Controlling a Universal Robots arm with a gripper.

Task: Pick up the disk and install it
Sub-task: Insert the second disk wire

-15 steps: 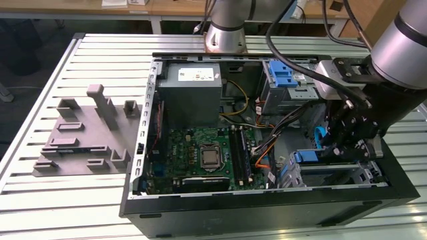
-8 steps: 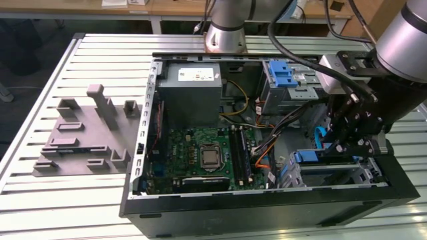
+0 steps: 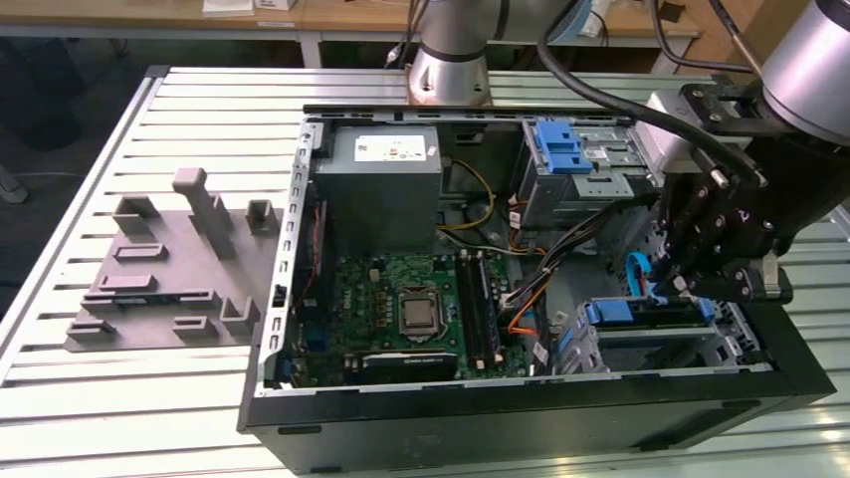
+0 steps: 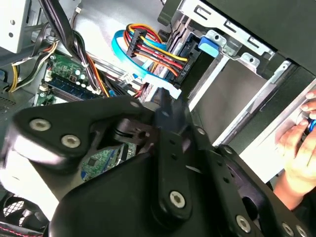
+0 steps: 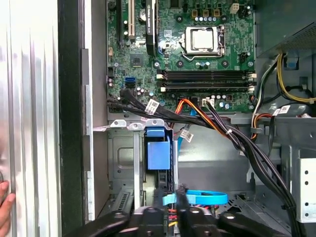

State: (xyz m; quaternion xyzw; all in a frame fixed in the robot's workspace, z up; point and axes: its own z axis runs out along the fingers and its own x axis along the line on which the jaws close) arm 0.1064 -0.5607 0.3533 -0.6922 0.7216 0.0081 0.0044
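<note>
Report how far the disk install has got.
Done: the disk stands in the bay, its blue frame showing. In hand: the claw is inside the case, right beside the disk and the blue cable. Left: I cannot tell whether the disk is fully seated.

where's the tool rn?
Exterior view's right, inside the open computer case: the tool hangs over the blue-fronted drive bay, beside a blue cable loop.
</note>
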